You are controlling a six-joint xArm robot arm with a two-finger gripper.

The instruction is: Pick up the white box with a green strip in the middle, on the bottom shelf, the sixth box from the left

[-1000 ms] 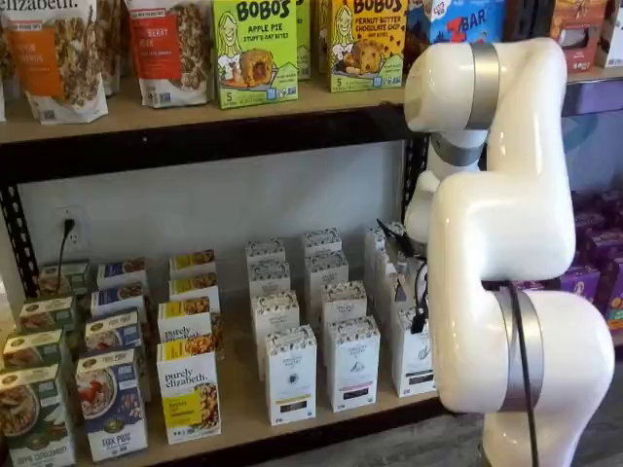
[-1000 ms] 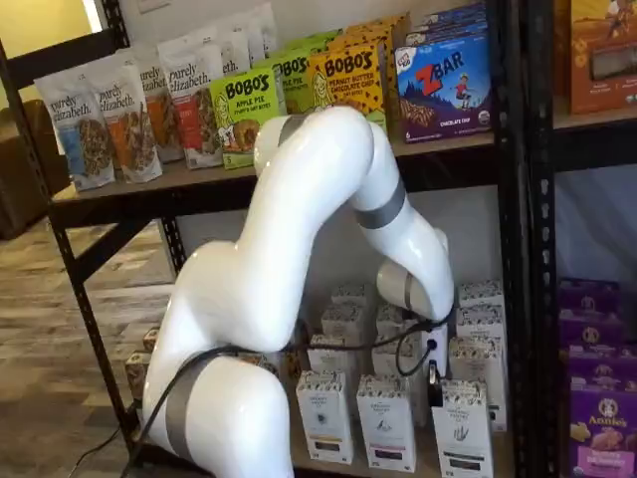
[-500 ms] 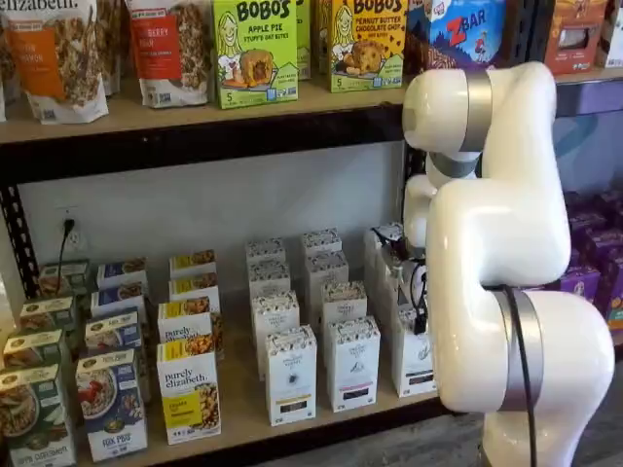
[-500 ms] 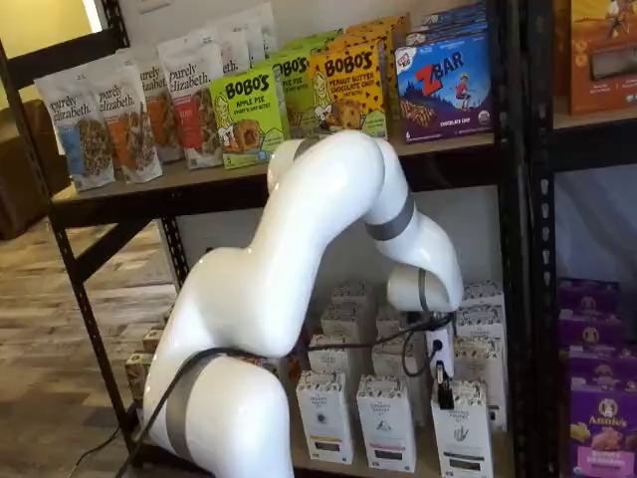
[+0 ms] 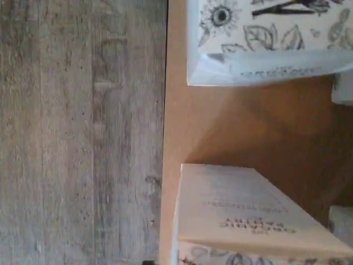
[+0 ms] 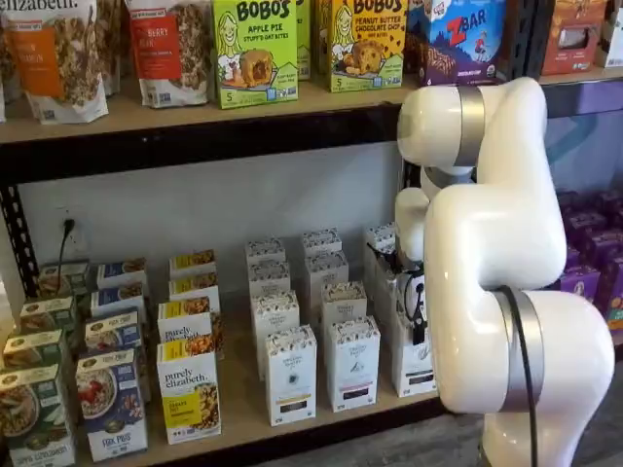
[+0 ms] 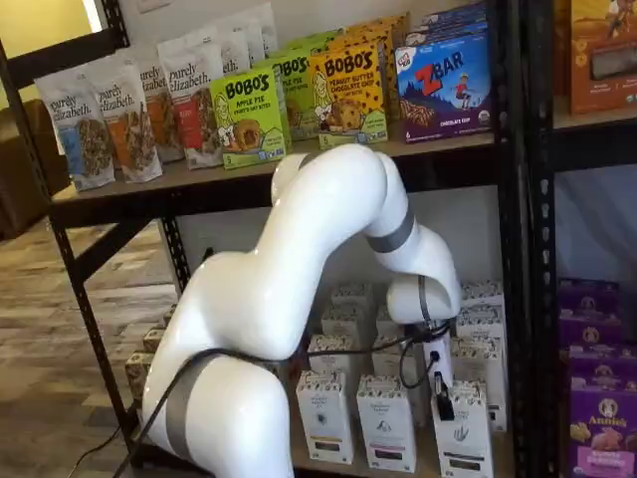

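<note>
The black fingers (image 7: 444,403) reach down past the top edge of the white box (image 7: 461,438) at the front of the bottom shelf (image 6: 243,413). Only a side-on sliver shows, so I cannot tell their opening or whether they touch the carton.

The arm (image 6: 496,243) is glossy white, built of fat rounded links like bent tubes, with grey metallic bands (image 6: 472,112) ringing the joints. In both shelf views a thin black cable (image 7: 328,349) runs along the links and loops loosely near the wrist. The gripper (image 7: 443,403) shows a narrow white body ending in a black finger; no markings or screws can be made out.
</note>
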